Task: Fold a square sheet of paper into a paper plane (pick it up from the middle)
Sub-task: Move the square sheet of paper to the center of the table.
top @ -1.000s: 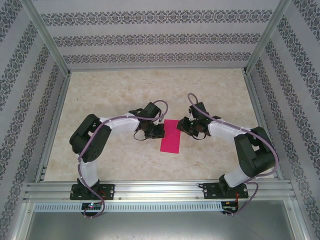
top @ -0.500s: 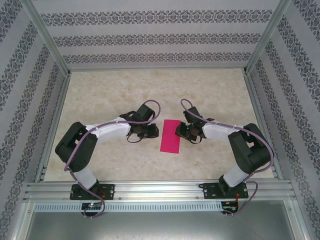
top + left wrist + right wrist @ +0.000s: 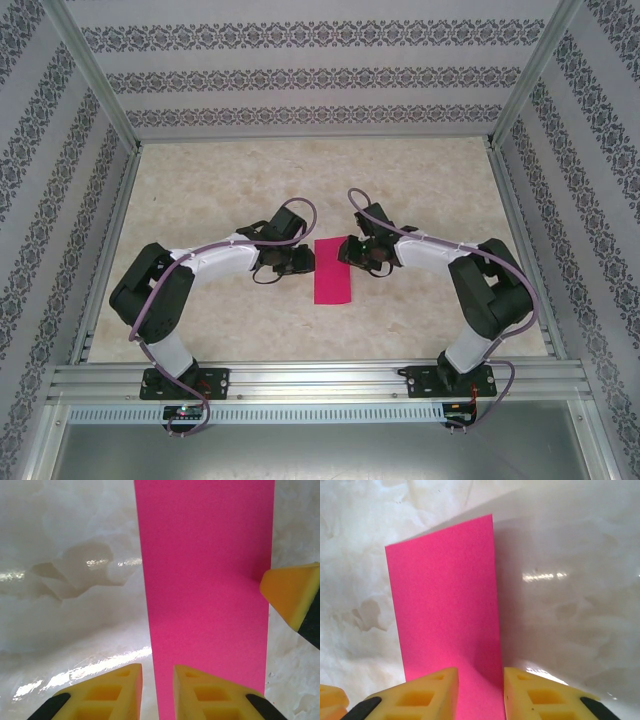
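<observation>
The left gripper (image 3: 157, 675) has its yellow jaws slightly parted, with a narrow slit between them and nothing pinched. One long edge of the magenta paper sheet (image 3: 205, 580) runs through that slit, so one jaw sits over paper and the other over the bare glossy marbled table (image 3: 65, 605). The right gripper (image 3: 480, 675) is likewise released and its gap is a little wider. Paper shows in that gap, with the opposite long edge just inside one jaw. The sheet lies on the table between the two pairs of jaws, as a long narrow strip, with its edge by the right gripper bowed up. I take this to be the square already doubled lengthwise. A fingertip (image 3: 292, 595) of the right gripper sits at the strip's far edge as seen from the left jaws, though I cannot tell whether it touches. The sheet should handle as feather-light, limp and thin, likely to skate on the shiny top. It will probably keep any stray crease and could tear if both arms pull at once. Its raised edge offers some purchase. The best hold is probably at a long edge, mid-length, with one jaw worked under the free layer while the other gripper pins the strip. Counted, there is one sheet and two grippers with two jaws each. There is no dart shape yet.
</observation>
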Controlling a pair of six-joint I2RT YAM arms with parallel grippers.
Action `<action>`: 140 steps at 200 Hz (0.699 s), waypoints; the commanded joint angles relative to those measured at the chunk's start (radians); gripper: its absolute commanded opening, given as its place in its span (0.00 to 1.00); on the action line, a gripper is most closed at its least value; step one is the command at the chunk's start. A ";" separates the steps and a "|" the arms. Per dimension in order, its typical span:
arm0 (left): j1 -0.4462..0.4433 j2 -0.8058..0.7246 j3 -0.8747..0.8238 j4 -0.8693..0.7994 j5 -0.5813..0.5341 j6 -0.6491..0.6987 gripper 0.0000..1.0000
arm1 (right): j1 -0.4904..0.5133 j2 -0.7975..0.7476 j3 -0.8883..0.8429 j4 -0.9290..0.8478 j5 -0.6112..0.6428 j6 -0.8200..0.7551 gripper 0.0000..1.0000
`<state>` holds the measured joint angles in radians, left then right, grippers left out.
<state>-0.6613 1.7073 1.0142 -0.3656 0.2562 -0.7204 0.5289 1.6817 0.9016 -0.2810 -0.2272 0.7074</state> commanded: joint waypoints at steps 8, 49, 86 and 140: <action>0.009 0.010 -0.015 0.053 0.024 -0.026 0.26 | 0.011 -0.030 0.023 -0.110 0.105 -0.022 0.35; 0.015 0.031 -0.018 0.080 0.051 -0.046 0.29 | 0.024 -0.097 -0.033 -0.050 0.038 -0.006 0.37; 0.038 0.054 -0.034 0.134 0.103 -0.082 0.31 | 0.029 -0.067 -0.071 0.017 -0.023 0.027 0.37; 0.053 0.085 -0.024 0.146 0.142 -0.082 0.32 | 0.029 -0.033 -0.096 0.072 -0.056 0.043 0.37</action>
<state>-0.6155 1.7824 0.9913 -0.2676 0.3656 -0.7887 0.5499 1.6295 0.8215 -0.2596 -0.2569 0.7349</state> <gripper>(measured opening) 0.318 0.367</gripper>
